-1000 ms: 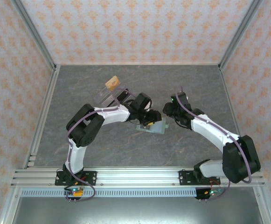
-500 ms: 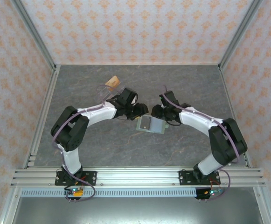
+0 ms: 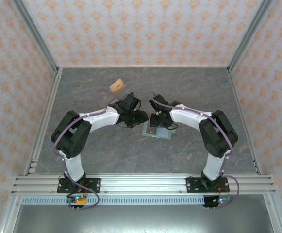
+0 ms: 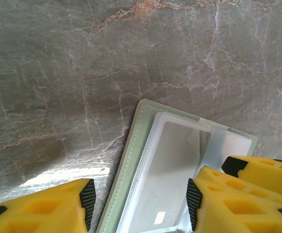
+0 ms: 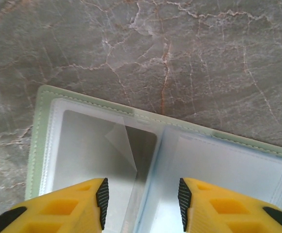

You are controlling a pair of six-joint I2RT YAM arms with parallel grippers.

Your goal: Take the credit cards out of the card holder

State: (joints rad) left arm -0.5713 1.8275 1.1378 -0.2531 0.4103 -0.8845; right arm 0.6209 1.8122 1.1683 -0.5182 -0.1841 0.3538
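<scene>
Left pincer (image 4: 140, 201) hangs with fingers apart, and the open card holder (image 4: 179, 165) lies flat right beneath the gap, its green stitched edge close by one finger. Right pincer (image 5: 141, 199), fingers apart too, hovers over the holder's fold, clear sleeves facing up. From above, both pincers crowd the holder's far side, about the middle of the counter (image 3: 107, 150).
</scene>
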